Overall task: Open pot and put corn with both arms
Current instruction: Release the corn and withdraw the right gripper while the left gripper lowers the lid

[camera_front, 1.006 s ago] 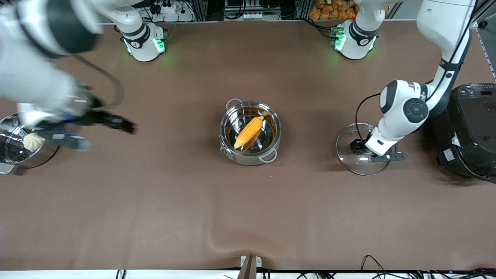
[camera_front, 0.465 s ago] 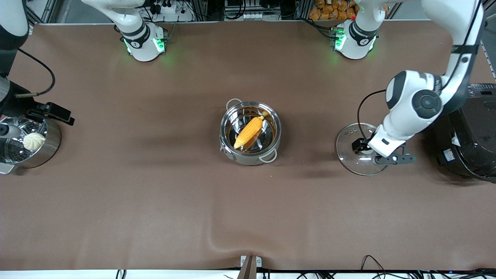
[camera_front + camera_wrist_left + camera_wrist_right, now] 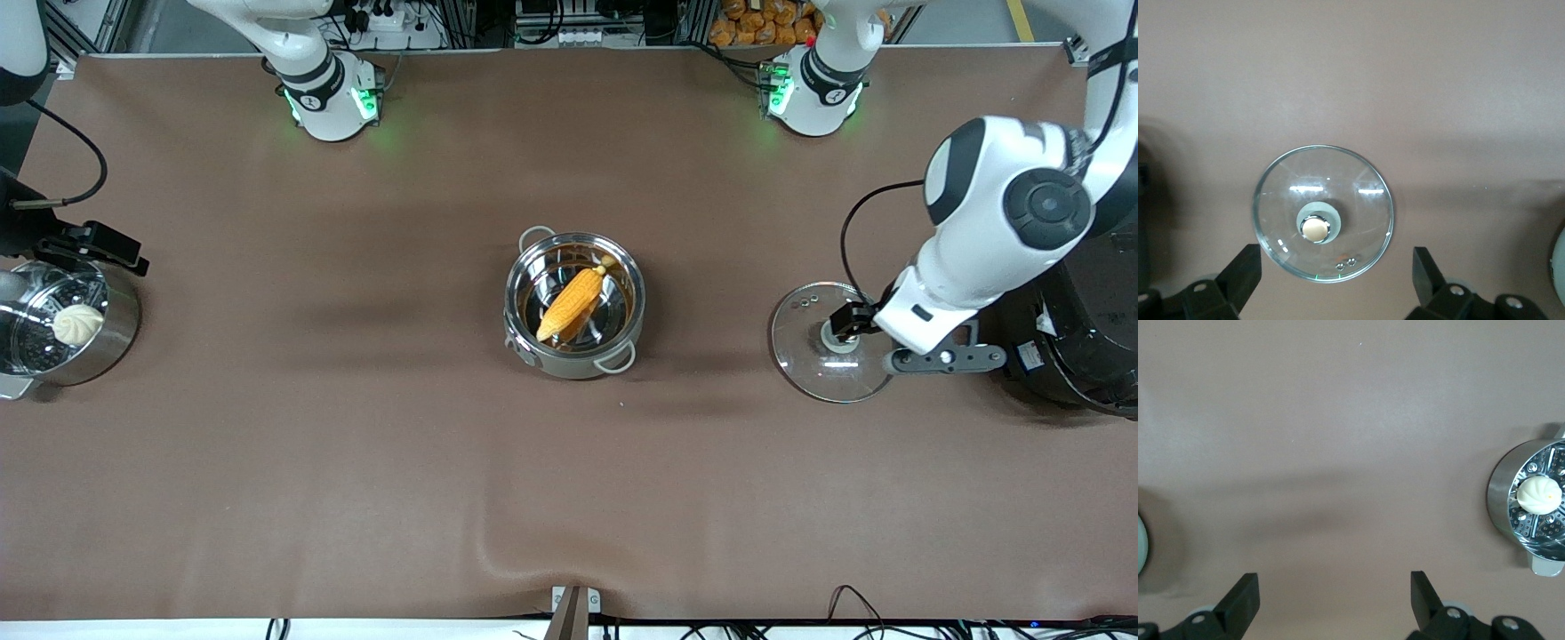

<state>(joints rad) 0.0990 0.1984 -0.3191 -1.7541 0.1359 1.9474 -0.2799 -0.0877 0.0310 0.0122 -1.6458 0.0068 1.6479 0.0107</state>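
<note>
The steel pot (image 3: 573, 356) stands open at the table's middle. The yellow-orange corn (image 3: 571, 304) lies slanted inside it. The glass lid (image 3: 805, 351) with its copper-coloured knob (image 3: 837, 336) lies flat on the table toward the left arm's end. It also shows in the left wrist view (image 3: 1358, 220). My left gripper (image 3: 861, 327) is open and empty, up over the lid; in the left wrist view (image 3: 1331, 287) its black fingers (image 3: 1238, 280) stand wide apart. My right gripper (image 3: 84, 247) is open and empty in the right wrist view (image 3: 1335, 600), up over bare table beside the steamer pot.
A steel steamer pot (image 3: 116, 333) with a white bun (image 3: 77, 324) stands at the right arm's end; it also shows in the right wrist view (image 3: 1501, 500). A large black cooker (image 3: 1093, 338) stands at the left arm's end, close to the lid.
My right arm has swung away from the pot to its own end of the table. My left gripper has risen off the lid and shifted toward the cooker. Pot, corn and lid have not moved.
</note>
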